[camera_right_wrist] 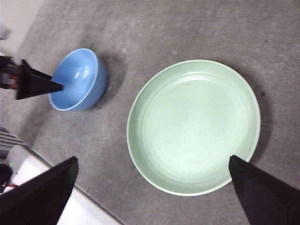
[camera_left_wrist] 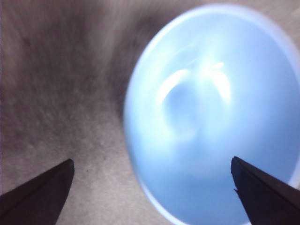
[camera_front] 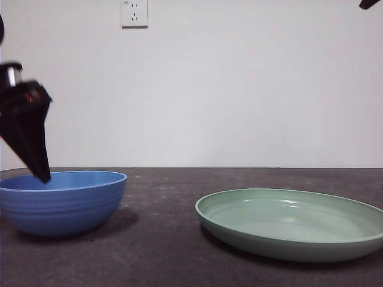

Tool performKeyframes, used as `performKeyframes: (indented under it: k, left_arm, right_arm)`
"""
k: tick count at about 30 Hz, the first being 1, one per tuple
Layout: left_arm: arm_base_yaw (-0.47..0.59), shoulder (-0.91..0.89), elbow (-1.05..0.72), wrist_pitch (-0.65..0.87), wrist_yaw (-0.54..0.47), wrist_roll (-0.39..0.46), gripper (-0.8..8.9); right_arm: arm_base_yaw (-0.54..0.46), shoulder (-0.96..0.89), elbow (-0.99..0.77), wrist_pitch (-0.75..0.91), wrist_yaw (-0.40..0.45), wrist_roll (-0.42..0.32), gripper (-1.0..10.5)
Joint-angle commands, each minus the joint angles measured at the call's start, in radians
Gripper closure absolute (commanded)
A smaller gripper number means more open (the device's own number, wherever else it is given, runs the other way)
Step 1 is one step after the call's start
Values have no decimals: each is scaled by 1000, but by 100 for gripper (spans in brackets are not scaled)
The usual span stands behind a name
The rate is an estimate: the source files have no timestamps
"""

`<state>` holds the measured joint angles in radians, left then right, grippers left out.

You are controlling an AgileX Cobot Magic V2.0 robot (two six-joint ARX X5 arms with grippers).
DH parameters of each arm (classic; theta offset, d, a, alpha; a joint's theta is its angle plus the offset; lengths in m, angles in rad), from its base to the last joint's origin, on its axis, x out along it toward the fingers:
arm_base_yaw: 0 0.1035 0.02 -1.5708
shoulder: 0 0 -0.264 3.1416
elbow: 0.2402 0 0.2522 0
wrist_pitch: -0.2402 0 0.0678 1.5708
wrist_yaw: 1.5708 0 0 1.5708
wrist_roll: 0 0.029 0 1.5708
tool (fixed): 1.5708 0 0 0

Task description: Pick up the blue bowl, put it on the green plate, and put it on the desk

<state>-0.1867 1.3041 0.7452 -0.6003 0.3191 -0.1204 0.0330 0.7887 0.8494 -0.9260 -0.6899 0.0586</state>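
The blue bowl [camera_front: 63, 202] stands upright on the desk [camera_front: 161, 239] at the left. The green plate [camera_front: 293, 224] lies empty on the desk to its right, apart from the bowl. My left gripper [camera_front: 40, 170] hangs over the bowl's left rim. In the blurred left wrist view the gripper [camera_left_wrist: 151, 160] is open, with one jaw over the bowl [camera_left_wrist: 211, 117] and the other over the desk. My right gripper [camera_right_wrist: 153, 159] is open and empty, high above the plate [camera_right_wrist: 192, 124]. That view also shows the bowl [camera_right_wrist: 77, 79] and the left gripper [camera_right_wrist: 35, 84] at its rim.
A white wall with a socket [camera_front: 134, 13] stands behind the desk. The right arm shows only as a black tip [camera_front: 370, 3] at the top right corner. A white edge [camera_right_wrist: 28, 164] borders the desk near the bowl.
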Motion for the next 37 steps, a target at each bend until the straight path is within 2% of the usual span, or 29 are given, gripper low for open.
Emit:
performKeyframes:
  k: [1,4,11,20,28,37]
  left_arm:
    - [2,48,19,20,0,-5,226]
    - [2,79,19,40,0,-14,260]
    - [3,90,19,64,0,-27,572]
    - [3,90,19,77,0,-21,796]
    - [-3,89,103,2,0,-23,799]
    - [-114,95,407,-253,0,-84,798]
  right_arm:
    - [3,6,16,5,-19,-7,432]
    - [3,6,16,5,-20,-7,432]
    - [3,6,16,5,-20,-7,432]
    - [3,6,16,5,-19,-7,432]
    - [3,6,16,5,-18,-7,432]
    - [3,7,16,5,-17,-6,432]
